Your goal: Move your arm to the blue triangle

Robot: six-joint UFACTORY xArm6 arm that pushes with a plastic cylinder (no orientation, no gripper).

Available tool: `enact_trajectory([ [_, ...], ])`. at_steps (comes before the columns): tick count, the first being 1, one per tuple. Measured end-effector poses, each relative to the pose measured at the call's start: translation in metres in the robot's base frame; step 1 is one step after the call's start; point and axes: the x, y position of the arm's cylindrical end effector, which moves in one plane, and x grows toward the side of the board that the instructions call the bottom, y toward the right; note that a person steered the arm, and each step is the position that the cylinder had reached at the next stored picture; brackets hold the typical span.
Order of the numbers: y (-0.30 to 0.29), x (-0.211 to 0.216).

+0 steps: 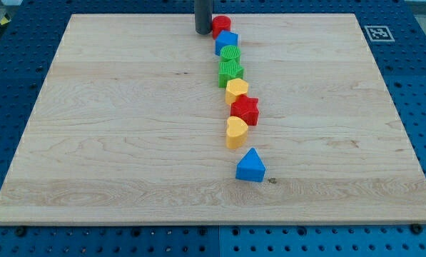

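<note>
- Currently tip [203,33] down near board's [113,143] top edge, touching red cylinder [222,25]; plain rod, nothing to spread or pinch.
- Blue triangle [250,166] toward bottom edge, well apart from tip.

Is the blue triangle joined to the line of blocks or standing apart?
Apart: bare wood separates the blue triangle from the yellow heart ending the line; my tip is at the far end.

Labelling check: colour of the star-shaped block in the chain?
Red star, between two yellow blocks; clear in the camera view.

Bright, even light, sharp focus, only faint soft shadows beside the blocks.
</note>
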Motion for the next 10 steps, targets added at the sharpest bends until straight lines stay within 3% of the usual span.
enact_trajectory([
  [1,-0.007,0.0],
  [2,-0.058,0.001],
  [3,-0.096,0.04],
  [4,-0.11,0.061],
  [6,-0.112,0.061],
  [7,-0.113,0.1],
  [8,-0.117,0.17],
  [10,-0.07,0.362],
])
